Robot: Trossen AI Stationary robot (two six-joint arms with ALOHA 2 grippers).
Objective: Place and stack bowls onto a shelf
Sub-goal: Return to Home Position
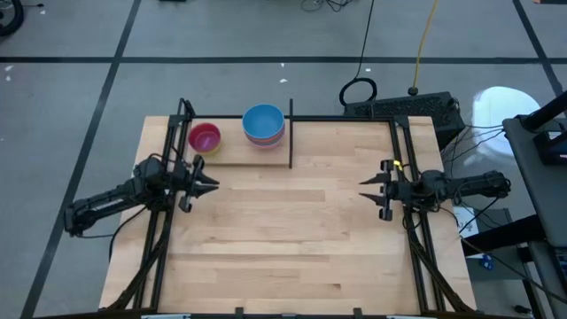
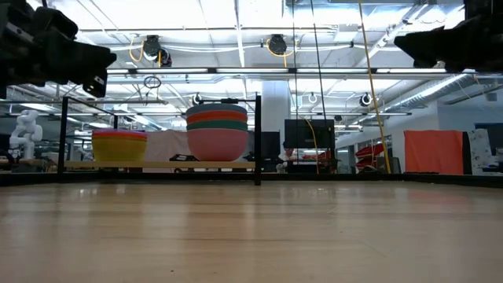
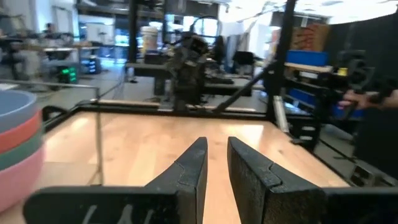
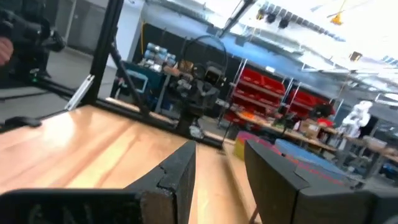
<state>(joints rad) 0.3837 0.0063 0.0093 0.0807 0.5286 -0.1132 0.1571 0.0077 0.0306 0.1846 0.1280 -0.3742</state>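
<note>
The shelf is a narrow wood plank with a black upright rod, and it lies at the table's far left. Two stacks of bowls rest on it. The left stack is yellow with a pink-red bowl on top. The right stack has a blue bowl on top, then orange, green and pink; its side also shows in the left wrist view. My left gripper hovers open just nearer than the shelf. My right gripper hovers open at the table's right side. Both point toward the table's middle and hold nothing.
Black frame rails run along the table's left and right edges. Bare tabletop spreads between the grippers and toward the near edge. Cables and a dark device lie beyond the far right corner.
</note>
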